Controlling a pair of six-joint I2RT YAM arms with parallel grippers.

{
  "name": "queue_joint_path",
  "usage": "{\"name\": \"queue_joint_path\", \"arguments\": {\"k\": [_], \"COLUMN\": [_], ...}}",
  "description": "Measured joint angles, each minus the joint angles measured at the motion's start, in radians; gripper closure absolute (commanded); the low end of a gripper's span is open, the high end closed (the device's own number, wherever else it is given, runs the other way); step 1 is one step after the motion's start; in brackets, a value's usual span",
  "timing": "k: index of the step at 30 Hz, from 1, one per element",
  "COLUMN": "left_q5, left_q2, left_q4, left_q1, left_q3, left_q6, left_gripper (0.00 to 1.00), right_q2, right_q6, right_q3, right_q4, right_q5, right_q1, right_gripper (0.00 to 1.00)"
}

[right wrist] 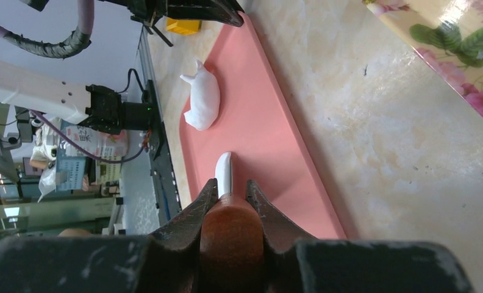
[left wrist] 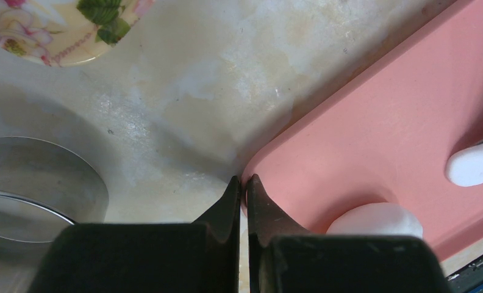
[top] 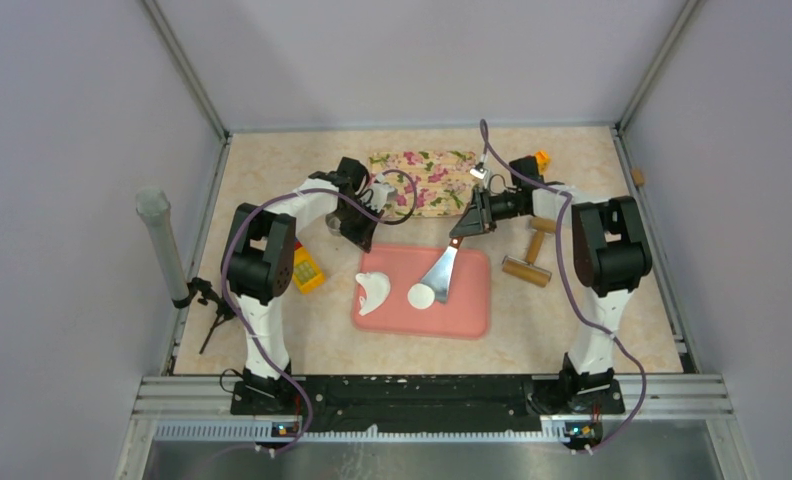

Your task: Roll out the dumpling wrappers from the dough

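Observation:
A pink mat (top: 472, 300) lies mid-table. On its left part rests the dough (top: 372, 292), an irregular white lump, also visible in the right wrist view (right wrist: 202, 101). A round white wrapper (top: 421, 296) lies beside it. My right gripper (top: 469, 222) is shut on the brown wooden handle (right wrist: 232, 235) of a metal spatula, and the blade (top: 440, 270) slants down to the wrapper's right edge. My left gripper (left wrist: 243, 180) is shut and empty, at the mat's far left corner (left wrist: 379, 122).
A metal ring cutter (left wrist: 32, 189) stands just left of my left gripper. A floral tray (top: 427, 180) lies behind the mat. A wooden rolling pin (top: 532, 255) sits right of the mat, a yellow object (top: 307, 270) to its left.

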Motion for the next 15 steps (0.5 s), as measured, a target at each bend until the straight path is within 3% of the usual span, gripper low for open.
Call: {"name": "queue_joint_path", "arguments": {"k": [15], "left_q5": [-0.003], "left_q2": [0.000], "left_q4": [0.000], "left_q1": [-0.001], "left_q3": [0.000], "left_q6": [0.000], "left_gripper": [1.00], "right_q2": [0.000], "right_q6": [0.053], "right_q3": [0.000], "right_q4": [0.055], "right_q5": [-0.061], "right_q1": [-0.001], "right_gripper": [1.00]}}
